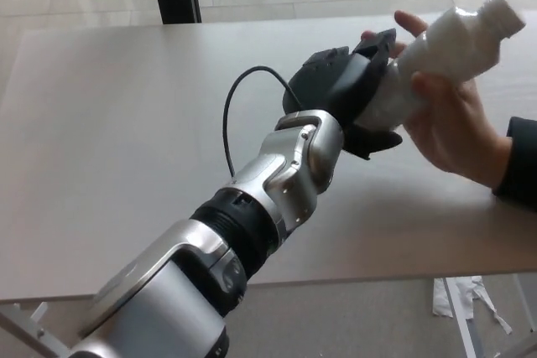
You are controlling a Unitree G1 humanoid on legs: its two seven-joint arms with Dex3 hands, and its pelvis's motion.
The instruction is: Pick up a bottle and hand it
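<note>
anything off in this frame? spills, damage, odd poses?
Nothing stands out. The left hand has opened and a person's hand grips the tilted white bottle above the table; no spill or damage shows.

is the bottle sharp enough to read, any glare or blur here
Head view: the white bottle looks soft and slightly blown out, no label readable; the left hand is a dark mass with little finger detail; the person's hand is mildly blurred; the table is evenly lit, shadows faint.

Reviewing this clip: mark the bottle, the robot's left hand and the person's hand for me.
bottle (pixel 457 39): head view, on its white body.
left hand (pixel 348 90): head view, on the black palm housing.
person's hand (pixel 457 127): head view, on the palm under the bottle.
</note>
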